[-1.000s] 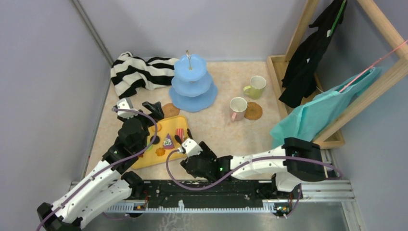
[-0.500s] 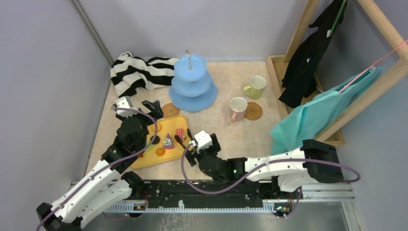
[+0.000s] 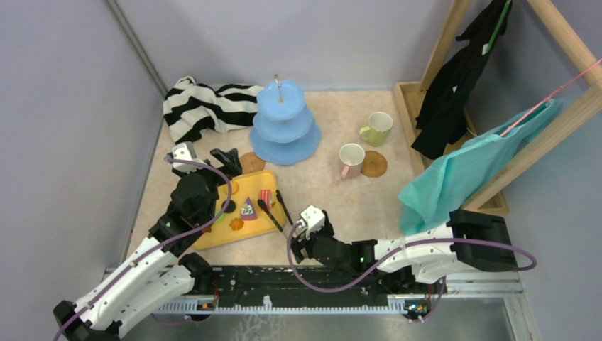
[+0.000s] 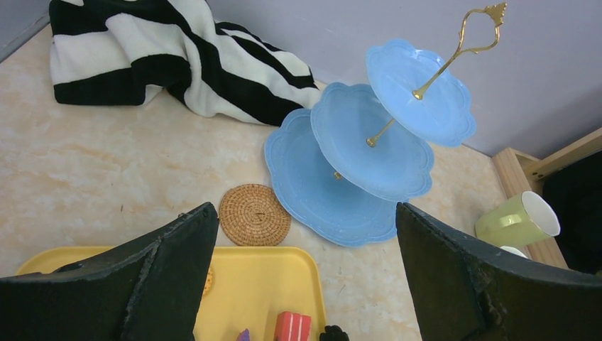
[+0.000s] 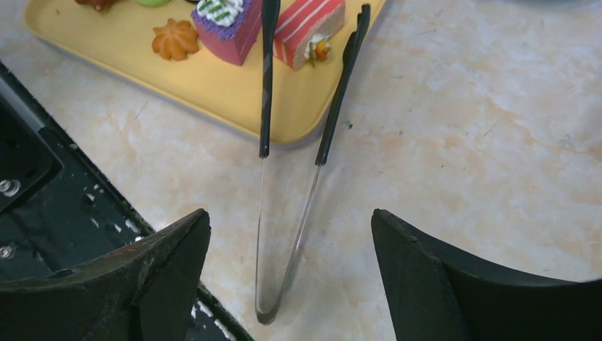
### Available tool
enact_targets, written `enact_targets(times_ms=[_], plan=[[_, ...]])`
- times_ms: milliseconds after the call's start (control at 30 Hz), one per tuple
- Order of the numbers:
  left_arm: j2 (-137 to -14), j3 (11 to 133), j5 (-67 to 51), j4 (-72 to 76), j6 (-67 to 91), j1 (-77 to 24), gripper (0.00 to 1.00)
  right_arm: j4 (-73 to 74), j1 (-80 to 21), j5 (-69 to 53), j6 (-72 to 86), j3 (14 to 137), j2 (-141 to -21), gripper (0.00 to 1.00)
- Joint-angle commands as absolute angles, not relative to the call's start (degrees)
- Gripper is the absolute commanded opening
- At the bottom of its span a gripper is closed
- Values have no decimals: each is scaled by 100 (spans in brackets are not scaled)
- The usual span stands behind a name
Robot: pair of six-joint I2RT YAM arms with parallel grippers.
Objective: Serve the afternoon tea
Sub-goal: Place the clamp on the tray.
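Observation:
The light-blue three-tier stand (image 3: 284, 121) (image 4: 369, 156) stands at the back. A yellow tray (image 3: 245, 234) (image 5: 213, 85) holds toy cookies and cake slices, among them a red slice (image 5: 309, 21) and a purple slice (image 5: 227, 25). Black-tipped tongs (image 3: 275, 209) (image 5: 284, 234) lie free, with their tips on the tray. My right gripper (image 3: 294, 238) (image 5: 289, 213) is open astride the bend of the tongs. My left gripper (image 3: 226, 160) (image 4: 304, 213) is open and empty above the tray's far end. A pink-handled cup (image 3: 350, 159) stands beside one coaster (image 3: 373, 164). The yellow-green cup (image 3: 376, 128) and the other coaster (image 3: 251, 162) (image 4: 254, 214) stand apart.
A black-and-white striped cloth (image 3: 202, 106) lies at the back left. A wooden rack (image 3: 454, 42) with a black garment (image 3: 454, 85) and a teal cloth (image 3: 475, 163) fills the right side. A black rail (image 3: 319, 284) runs along the near edge.
My right arm has moved slightly to the right. More of the tongs now shows. The left arm has not moved.

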State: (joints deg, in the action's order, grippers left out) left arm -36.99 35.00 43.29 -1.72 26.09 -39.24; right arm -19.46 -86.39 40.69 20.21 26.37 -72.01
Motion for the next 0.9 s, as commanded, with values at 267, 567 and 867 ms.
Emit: enact_targets(times_ms=[267,567,867], plan=[[-3668,3586,4280,-35,2607,-3951,99,-3226,-8211,3009,2371,2259,-7517,82],[-3683,3491,4337,29,2699,-3955,99,-3642,-7923,2491,2399,2330,-8191,76],[-3819,3386,4309,216,2778,-3955,99,-3813,-7738,2180,2469,2463,-8684,73]])
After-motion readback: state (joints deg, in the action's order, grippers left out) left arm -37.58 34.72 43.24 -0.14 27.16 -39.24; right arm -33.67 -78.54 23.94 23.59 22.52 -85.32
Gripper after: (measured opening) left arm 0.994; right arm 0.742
